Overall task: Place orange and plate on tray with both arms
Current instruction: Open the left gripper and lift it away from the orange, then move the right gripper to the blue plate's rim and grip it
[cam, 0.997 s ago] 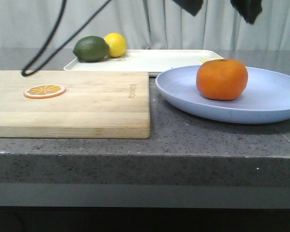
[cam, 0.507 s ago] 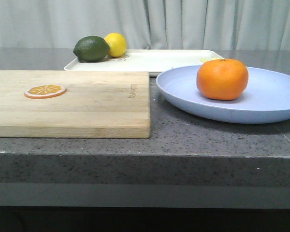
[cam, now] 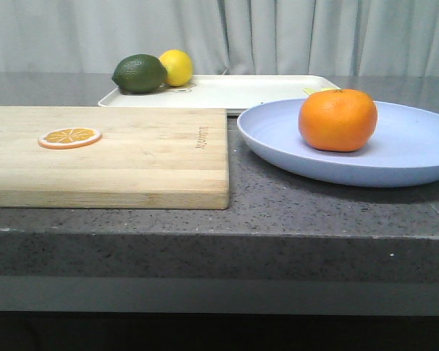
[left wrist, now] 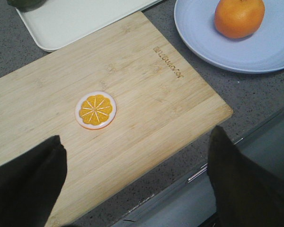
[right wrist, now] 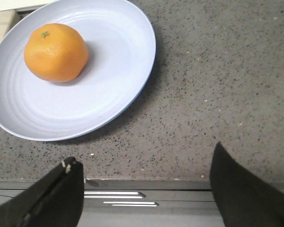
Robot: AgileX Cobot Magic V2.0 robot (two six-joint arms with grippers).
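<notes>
The orange (cam: 337, 119) sits on the lavender-blue plate (cam: 417, 153) at the right of the counter; both also show in the right wrist view, orange (right wrist: 56, 52) and plate (right wrist: 109, 75), and in the left wrist view, orange (left wrist: 239, 17) and plate (left wrist: 274, 47). The cream-white tray (cam: 249, 91) lies behind, its corner in the left wrist view (left wrist: 71, 23). My left gripper (left wrist: 137, 163) is open and empty above the front edge of the cutting board. My right gripper (right wrist: 146, 179) is open and empty above the counter's front edge, near the plate. Neither gripper shows in the front view.
A wooden cutting board (cam: 132, 157) with a thin orange slice (cam: 69, 137) lies at the left. A dark green avocado (cam: 139, 73) and a yellow lemon (cam: 177, 67) sit at the tray's back left corner. A grey curtain hangs behind the speckled counter (cam: 278, 205).
The dark gripper parts and the cable seen at the top of the front view two seconds ago have left that view. The orange, plate and tray have not moved.
</notes>
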